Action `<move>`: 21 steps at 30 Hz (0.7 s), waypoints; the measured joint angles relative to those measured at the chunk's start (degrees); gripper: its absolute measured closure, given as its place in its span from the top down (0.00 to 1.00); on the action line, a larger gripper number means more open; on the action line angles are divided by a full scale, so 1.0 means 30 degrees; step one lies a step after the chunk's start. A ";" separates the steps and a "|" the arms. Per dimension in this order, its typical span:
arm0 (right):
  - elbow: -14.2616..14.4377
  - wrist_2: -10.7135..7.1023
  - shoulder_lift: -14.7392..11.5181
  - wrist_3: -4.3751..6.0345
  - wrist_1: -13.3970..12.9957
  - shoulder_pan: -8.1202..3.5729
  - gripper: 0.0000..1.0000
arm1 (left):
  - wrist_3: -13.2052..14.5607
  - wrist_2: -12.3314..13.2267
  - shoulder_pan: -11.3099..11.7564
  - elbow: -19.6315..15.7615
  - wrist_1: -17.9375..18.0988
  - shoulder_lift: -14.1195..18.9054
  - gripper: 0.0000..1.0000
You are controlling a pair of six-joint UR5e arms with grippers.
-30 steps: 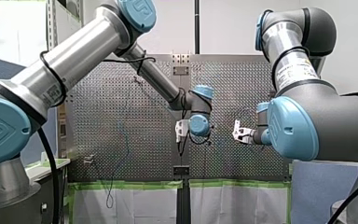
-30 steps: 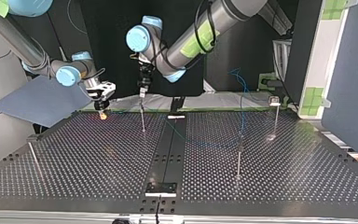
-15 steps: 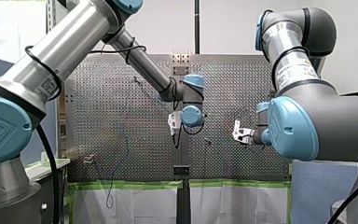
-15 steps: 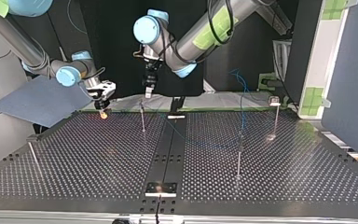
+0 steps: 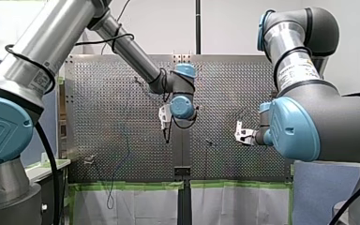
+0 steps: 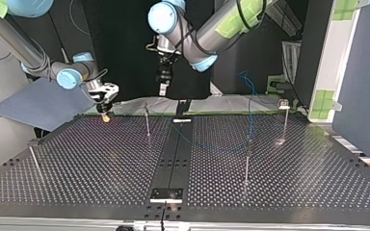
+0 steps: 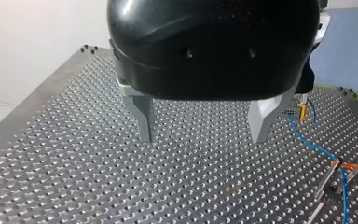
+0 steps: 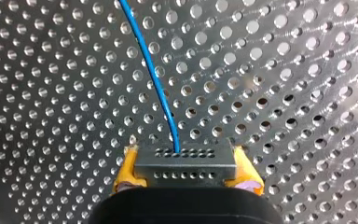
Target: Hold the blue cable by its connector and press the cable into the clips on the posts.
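Blue cable (image 8: 154, 79) leaves its connector (image 8: 186, 158), clamped between my right gripper's (image 8: 186, 173) yellow pads in front of the upright perforated panel (image 8: 284, 70), while my left gripper (image 7: 203, 128) hangs spread and empty, and a taut pull could drag the connector free.

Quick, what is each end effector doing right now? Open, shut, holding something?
Left end effector: open, holding nothing.
Right end effector: shut on the connector of the blue cable.

Perforated panel (image 6: 101, 163), blue-grey sheet (image 6: 29, 108) beside it, green tape squares (image 6: 324, 99).
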 joint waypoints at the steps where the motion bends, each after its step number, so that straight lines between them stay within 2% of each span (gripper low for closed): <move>1: 0.0002 0.0061 -0.0041 -0.0068 0.0121 -0.0053 0.00 | 0.0000 0.0000 0.0004 -0.0193 -0.0002 0.0190 1.00; 7: 0.0005 0.0471 -0.0701 -0.0638 0.1004 -0.0267 0.00 | -0.0055 -0.0013 0.0016 -0.1386 -0.0061 0.1383 1.00; 9: 0.0008 0.0536 -0.1001 -0.0713 0.1299 -0.0322 0.00 | -0.0074 -0.0009 0.0017 -0.1782 -0.0078 0.1782 1.00; 15: 0.0008 0.0568 -0.2200 -0.0710 0.2143 -0.0520 0.00 | -0.0104 -0.0002 0.0020 -0.2894 -0.0058 0.2894 1.00; 21: 0.0011 0.0538 -0.3282 -0.0632 0.2360 -0.0582 0.00 | -0.0116 -0.0001 0.0031 -0.3979 -0.0041 0.3976 1.00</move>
